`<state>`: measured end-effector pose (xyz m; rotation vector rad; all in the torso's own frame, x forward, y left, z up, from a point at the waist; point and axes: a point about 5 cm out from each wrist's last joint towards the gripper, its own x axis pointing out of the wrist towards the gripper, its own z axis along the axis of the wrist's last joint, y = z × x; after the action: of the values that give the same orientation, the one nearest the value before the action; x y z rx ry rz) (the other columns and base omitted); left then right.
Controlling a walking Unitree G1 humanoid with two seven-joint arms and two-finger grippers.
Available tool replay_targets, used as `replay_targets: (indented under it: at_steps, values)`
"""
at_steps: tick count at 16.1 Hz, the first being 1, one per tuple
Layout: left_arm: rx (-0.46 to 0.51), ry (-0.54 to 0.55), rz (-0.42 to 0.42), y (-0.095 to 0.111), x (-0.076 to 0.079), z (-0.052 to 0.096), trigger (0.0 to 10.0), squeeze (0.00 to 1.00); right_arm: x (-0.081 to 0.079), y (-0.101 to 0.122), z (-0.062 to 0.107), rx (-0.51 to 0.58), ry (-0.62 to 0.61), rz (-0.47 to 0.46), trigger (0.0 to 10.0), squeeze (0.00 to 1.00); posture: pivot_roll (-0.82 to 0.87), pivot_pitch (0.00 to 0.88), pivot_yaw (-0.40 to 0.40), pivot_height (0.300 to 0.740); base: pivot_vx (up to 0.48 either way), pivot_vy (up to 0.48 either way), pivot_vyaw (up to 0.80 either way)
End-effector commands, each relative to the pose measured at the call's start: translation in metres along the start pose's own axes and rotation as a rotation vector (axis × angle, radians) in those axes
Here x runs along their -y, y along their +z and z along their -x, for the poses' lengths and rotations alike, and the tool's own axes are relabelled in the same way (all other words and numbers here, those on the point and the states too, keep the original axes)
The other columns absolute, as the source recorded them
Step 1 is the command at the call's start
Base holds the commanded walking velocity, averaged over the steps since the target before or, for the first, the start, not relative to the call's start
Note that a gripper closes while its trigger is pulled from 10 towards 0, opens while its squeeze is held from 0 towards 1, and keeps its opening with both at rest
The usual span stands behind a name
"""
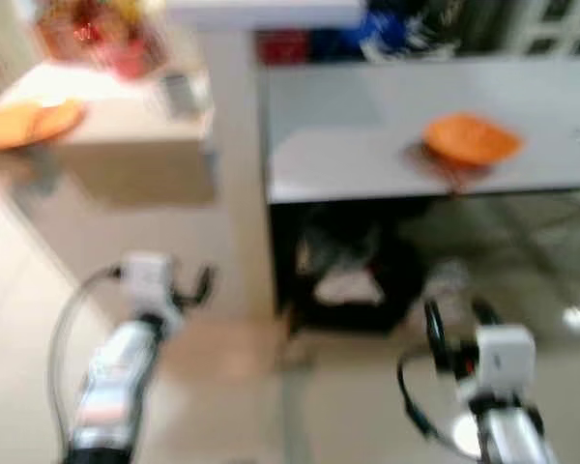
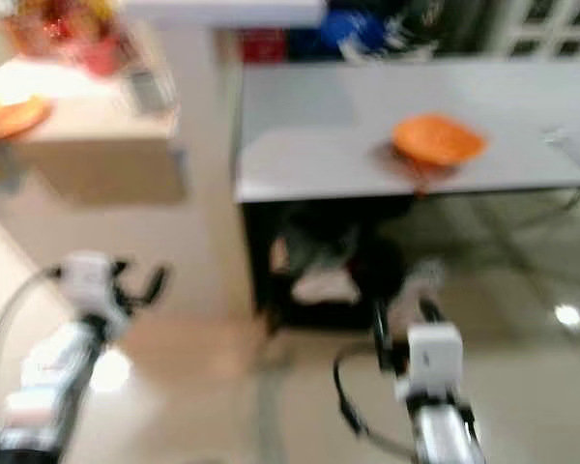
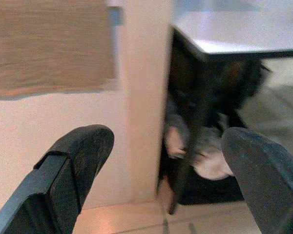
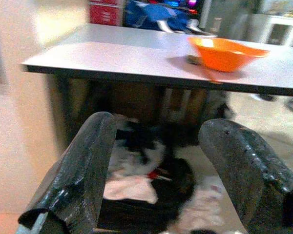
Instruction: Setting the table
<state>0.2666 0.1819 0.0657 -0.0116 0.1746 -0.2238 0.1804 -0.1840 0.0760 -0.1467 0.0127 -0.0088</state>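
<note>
While the head views were blurred, the layout could still be read. At the far left, a pale wooden counter (image 1: 126, 126) carried an orange plate (image 1: 29, 121) near its left edge, with a red and yellow cluster (image 1: 101, 34) at its back edge, too smeared to identify, and a small grey object (image 1: 179, 92) near its right edge. Below it, the left gripper (image 1: 188, 288) hung over the beige tiled floor (image 1: 242, 387) on its silver arm; in the left wrist view its two black fingers (image 3: 73, 165) stood wide apart with nothing between them. Between counter and table ran a cream wall or pillar (image 3: 144, 97). To the right stood a grey table (image 1: 367, 145), and the orange bowl (image 1: 469, 140) sat on it toward the front edge, right of the middle and well apart from both grippers; the right wrist view showed the same bowl (image 4: 227, 52) resting upright on the tabletop. Under the table's left end lay a dark heap of bags and pale cloth (image 1: 343, 280). At the back edge of the table were red and blue items (image 1: 367, 34), unclear. The right gripper (image 1: 454, 333) hung low before the table, its fingers (image 4: 83, 175) spread open and empty.
</note>
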Motion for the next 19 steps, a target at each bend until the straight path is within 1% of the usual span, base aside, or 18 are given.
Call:
replay_targets:
  at_steps: [1,2,3,4,5,7,8,9,10,12,13,15,16,17,18,19]
  values:
    - [0.054,-0.051,-0.025,0.014,0.011,-0.007,10.0,0.00,0.003,-0.007,0.000,-0.012,-0.007,-0.015,10.0,0.00,0.00,0.000,0.056,0.740,0.000,0.000,0.00]
    - [0.052,-0.049,-0.022,0.016,0.014,-0.011,10.0,0.00,0.004,-0.009,-0.004,-0.009,-0.007,-0.016,10.0,0.00,0.00,0.000,0.057,0.740,0.000,0.000,0.00]
    - [0.034,-0.055,-0.038,0.014,0.017,-0.014,10.0,0.00,0.003,-0.012,-0.008,-0.011,-0.002,-0.023,10.0,0.00,0.00,0.000,0.056,0.740,0.000,0.000,0.00]
    - [-0.052,-0.074,-0.094,0.002,0.019,-0.019,10.0,0.00,0.002,-0.022,-0.011,-0.045,0.004,-0.028,10.0,0.00,0.00,0.000,0.055,0.740,0.000,0.000,0.00]
    - [-0.121,-0.068,-0.090,-0.011,0.020,-0.025,10.0,0.00,0.004,-0.040,-0.014,-0.115,-0.003,-0.034,10.0,0.00,0.00,0.000,0.054,0.740,0.000,0.000,0.00]
    - [-0.169,-0.078,-0.108,-0.023,0.023,-0.030,10.0,0.00,0.006,-0.056,-0.016,-0.172,-0.007,-0.028,10.0,0.00,0.00,0.000,0.056,0.740,0.000,0.000,0.00]
    - [-0.254,-0.113,-0.115,-0.047,0.033,-0.033,10.0,0.00,0.016,-0.077,-0.019,-0.249,-0.036,-0.046,10.0,0.00,0.00,0.000,0.058,0.740,0.000,0.000,0.00]
    - [-0.286,-0.129,-0.100,-0.055,0.037,-0.033,10.0,0.00,0.019,-0.083,-0.019,-0.274,-0.043,-0.053,10.0,0.00,-0.01,0.000,0.058,0.740,0.000,0.000,0.00]
    - [-0.378,-0.159,-0.094,-0.071,0.045,-0.033,10.0,0.00,0.019,-0.096,-0.020,-0.332,-0.043,-0.057,10.0,0.00,-0.02,0.000,0.054,0.740,0.000,0.000,0.00]
    - [-0.426,-0.167,-0.092,-0.079,0.049,-0.032,10.0,0.00,0.018,-0.103,-0.019,-0.369,-0.043,-0.052,10.0,0.00,-0.02,0.000,0.055,0.740,0.000,0.000,0.00]
    - [-0.514,-0.197,-0.123,-0.093,0.057,-0.028,10.0,0.00,0.012,-0.124,-0.012,-0.495,-0.033,-0.061,10.0,0.00,-0.02,0.000,0.060,0.740,0.000,0.000,0.00]
    - [-0.612,-0.207,-0.162,-0.110,0.060,-0.017,10.0,0.00,0.002,-0.137,-0.005,-0.586,0.008,-0.059,10.0,0.00,-0.02,0.000,0.065,0.740,0.000,0.000,0.00]
    - [-0.635,-0.204,-0.165,-0.113,0.060,-0.014,10.0,0.00,0.000,-0.139,-0.004,-0.597,0.014,-0.057,10.0,0.00,-0.02,0.000,0.065,0.740,0.000,0.000,0.00]
    - [-0.706,-0.197,-0.166,-0.123,0.059,-0.005,10.0,0.00,-0.006,-0.144,-0.001,-0.638,0.042,-0.047,10.0,0.00,-0.03,0.000,0.070,0.740,0.000,0.000,0.00]
    - [-0.811,-0.187,-0.157,-0.136,0.056,0.008,10.0,0.00,-0.011,-0.151,0.005,-0.704,0.048,-0.052,10.0,0.00,-0.04,0.000,0.081,0.740,0.000,0.000,0.00]
    - [-0.896,-0.195,-0.179,-0.146,0.054,0.020,10.0,0.00,-0.012,-0.158,0.012,-0.779,0.025,-0.081,10.0,0.00,-0.04,0.000,0.082,0.740,0.000,0.000,0.00]
